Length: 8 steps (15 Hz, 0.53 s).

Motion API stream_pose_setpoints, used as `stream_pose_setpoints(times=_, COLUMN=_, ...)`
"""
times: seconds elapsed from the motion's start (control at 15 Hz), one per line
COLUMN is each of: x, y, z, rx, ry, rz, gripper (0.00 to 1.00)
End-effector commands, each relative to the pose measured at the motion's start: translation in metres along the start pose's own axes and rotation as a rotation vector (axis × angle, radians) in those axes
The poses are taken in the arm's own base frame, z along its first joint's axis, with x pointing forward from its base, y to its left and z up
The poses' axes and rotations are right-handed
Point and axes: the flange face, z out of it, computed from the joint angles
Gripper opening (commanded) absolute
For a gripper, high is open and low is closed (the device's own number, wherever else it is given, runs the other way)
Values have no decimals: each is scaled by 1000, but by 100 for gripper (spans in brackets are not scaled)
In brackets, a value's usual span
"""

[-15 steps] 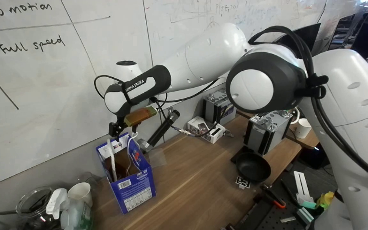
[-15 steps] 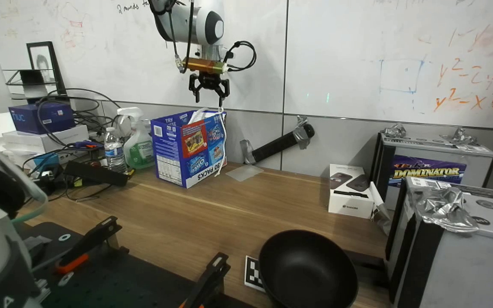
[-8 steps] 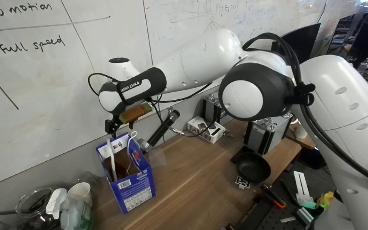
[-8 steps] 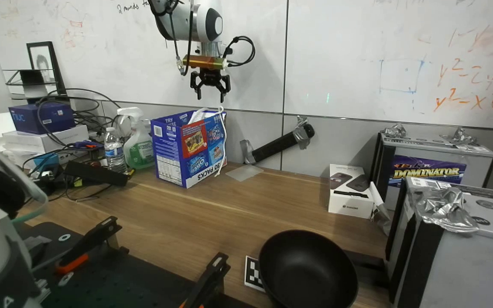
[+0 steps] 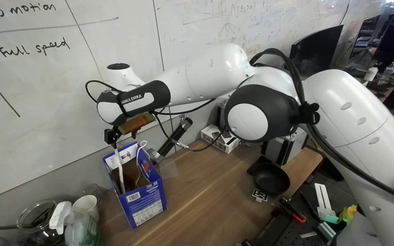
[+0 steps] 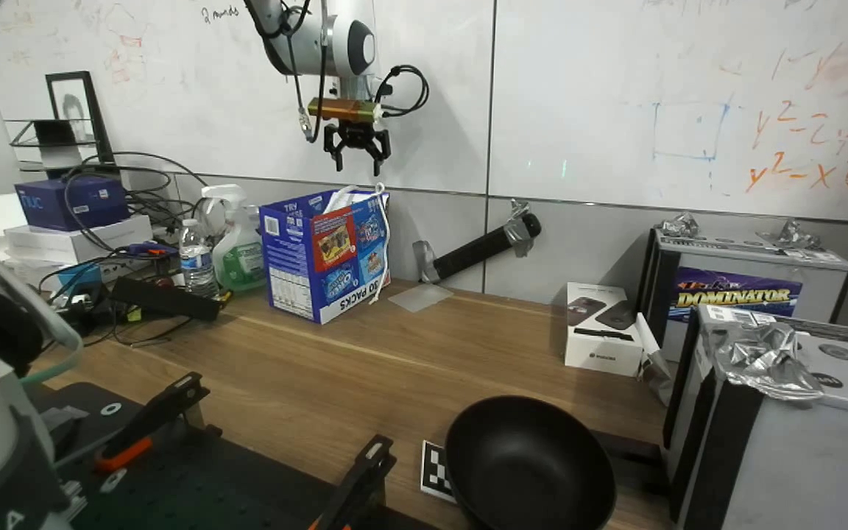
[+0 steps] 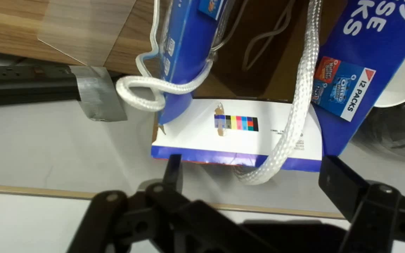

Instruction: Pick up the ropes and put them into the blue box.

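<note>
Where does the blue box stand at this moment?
In an exterior view, the blue box stands on the wooden table, left of the picture's centre, between the spray bottle and the taped black bar.

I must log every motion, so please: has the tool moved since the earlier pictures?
Yes: in an exterior view, the tool has shifted toward the picture's left, judged against the unmoved box.

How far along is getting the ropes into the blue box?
Partly done: the ropes lie partly inside the blue box. In hand: nothing; the tool is open. Left: a thick strand overhangs the white flap and a thin strand hangs outside; both likely need tucking in.
</note>
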Motion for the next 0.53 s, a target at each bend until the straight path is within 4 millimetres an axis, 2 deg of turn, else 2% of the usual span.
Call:
stream_pose_setpoints(times=0.0, x=12, y=-11, z=16, rx=-66, ry=25, rz=51, gripper=100)
stream_pose_setpoints(times=0.33, x=17, y=-19, z=36, rx=-120, ry=47, rz=151, gripper=100)
stream_pose_setpoints(times=0.47, x=19, y=-22, z=36, rx=-128, ry=48, rz=176, gripper=100)
